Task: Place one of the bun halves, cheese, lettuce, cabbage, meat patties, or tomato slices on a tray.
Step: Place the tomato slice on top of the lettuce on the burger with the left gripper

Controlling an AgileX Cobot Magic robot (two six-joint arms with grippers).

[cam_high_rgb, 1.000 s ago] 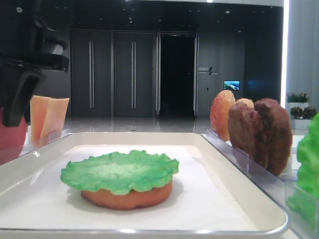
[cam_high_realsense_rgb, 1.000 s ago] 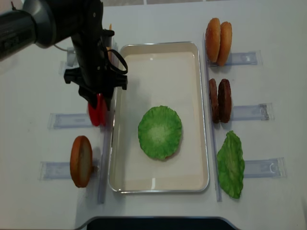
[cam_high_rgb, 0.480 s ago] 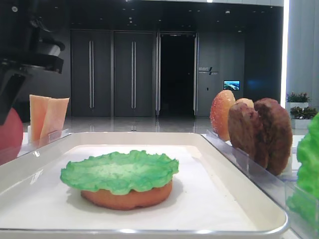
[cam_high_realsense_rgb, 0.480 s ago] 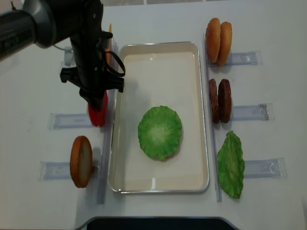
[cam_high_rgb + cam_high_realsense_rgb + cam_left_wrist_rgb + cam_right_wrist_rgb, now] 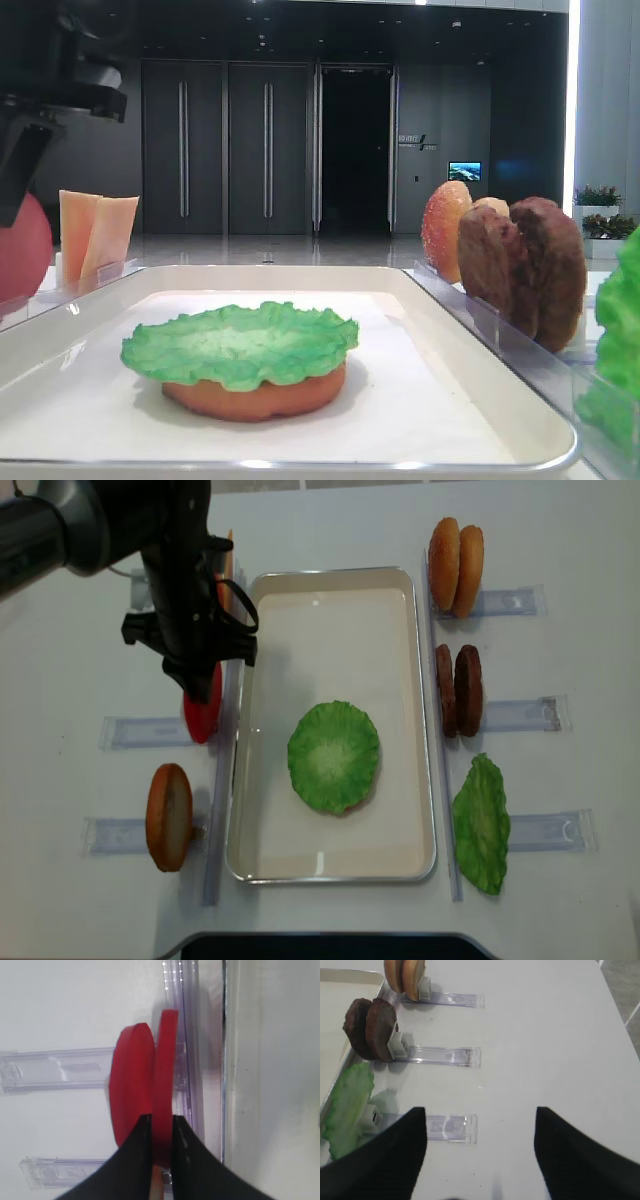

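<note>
The left gripper [image 5: 161, 1132] is clamped on one of the tomato slices [image 5: 165, 1085], which stand upright in a rack [image 5: 55, 1067] for easy pinching. The right gripper [image 5: 480, 1125] is apart, near the tabletop's right edge.

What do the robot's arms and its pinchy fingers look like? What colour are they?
The left arm is a fat round tube, glossy dark grey to black, with a thin black cable looping beside the blocky black wrist. The left gripper has two slim black fingers that taper to flat tips. The right gripper shows two broad, matte black fingers. No markings are visible.

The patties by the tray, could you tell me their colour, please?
Dark brown patties, best seen in the right wrist view.
</note>
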